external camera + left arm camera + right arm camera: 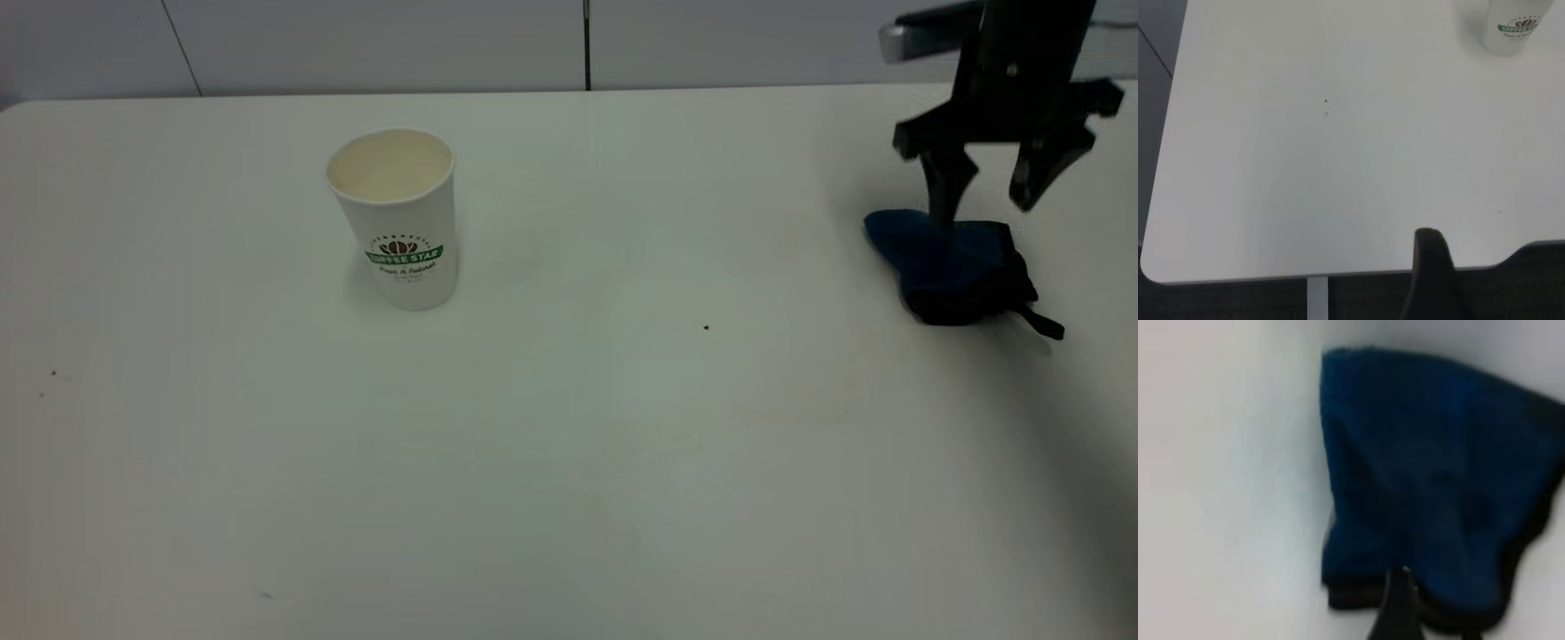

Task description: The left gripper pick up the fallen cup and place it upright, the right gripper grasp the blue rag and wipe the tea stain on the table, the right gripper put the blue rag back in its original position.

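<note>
Exterior view | right pincer points down, fingers parted, above blue rag | cup upright

White table: cup upright left; blue rag right.

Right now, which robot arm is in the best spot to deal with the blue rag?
The right one. The right pincer hangs open just above the blue rag. The left pincer is back at the table's edge.
</note>
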Controlling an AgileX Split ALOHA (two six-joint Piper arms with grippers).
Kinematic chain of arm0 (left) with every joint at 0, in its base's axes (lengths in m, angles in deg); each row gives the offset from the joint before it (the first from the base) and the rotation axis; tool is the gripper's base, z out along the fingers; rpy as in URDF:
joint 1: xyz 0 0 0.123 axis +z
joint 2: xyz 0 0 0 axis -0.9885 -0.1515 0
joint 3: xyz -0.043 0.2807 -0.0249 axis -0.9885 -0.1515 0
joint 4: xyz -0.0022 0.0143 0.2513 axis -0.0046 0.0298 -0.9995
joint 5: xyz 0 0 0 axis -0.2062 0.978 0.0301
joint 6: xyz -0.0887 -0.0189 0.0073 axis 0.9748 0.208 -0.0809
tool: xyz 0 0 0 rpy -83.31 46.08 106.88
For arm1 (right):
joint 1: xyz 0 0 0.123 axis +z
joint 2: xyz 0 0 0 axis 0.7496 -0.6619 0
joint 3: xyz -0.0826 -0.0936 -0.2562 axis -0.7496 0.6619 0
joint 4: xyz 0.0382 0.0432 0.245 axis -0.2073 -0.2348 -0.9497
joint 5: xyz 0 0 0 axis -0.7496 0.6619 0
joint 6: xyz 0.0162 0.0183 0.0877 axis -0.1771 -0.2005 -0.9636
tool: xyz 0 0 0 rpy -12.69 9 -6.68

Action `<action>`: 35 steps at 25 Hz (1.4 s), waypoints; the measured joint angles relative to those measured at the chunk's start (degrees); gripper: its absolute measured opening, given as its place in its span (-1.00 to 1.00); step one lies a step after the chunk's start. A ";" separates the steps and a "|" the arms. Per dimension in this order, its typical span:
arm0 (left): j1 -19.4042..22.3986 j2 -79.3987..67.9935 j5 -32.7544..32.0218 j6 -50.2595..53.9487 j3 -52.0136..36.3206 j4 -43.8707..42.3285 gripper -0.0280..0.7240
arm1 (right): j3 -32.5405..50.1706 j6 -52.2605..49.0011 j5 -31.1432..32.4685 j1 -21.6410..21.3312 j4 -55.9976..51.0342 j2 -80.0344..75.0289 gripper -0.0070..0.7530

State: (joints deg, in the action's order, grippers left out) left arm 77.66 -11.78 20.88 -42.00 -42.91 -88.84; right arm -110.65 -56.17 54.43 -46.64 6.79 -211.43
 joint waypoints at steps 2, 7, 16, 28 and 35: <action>0.00 0.00 0.00 0.00 0.00 0.00 0.46 | 0.00 1.46 3.83 0.60 -2.40 5.81 0.89; 0.00 0.00 0.00 0.00 0.00 0.00 0.46 | 1.34 5.30 13.60 4.37 -7.31 22.37 0.72; 0.00 0.00 0.00 0.00 0.00 0.00 0.46 | 26.65 1.95 17.49 6.70 -5.35 53.49 0.49; 0.00 0.00 0.00 0.00 0.00 0.00 0.46 | 65.49 -0.05 15.21 3.81 -5.31 88.19 0.49; 0.00 0.00 0.00 0.00 0.00 0.00 0.46 | 76.23 -2.85 15.22 3.81 -5.42 106.28 0.49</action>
State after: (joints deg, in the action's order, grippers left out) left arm 77.66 -11.78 20.88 -42.00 -42.91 -88.84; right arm -34.42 -59.03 69.65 -42.83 1.37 -105.15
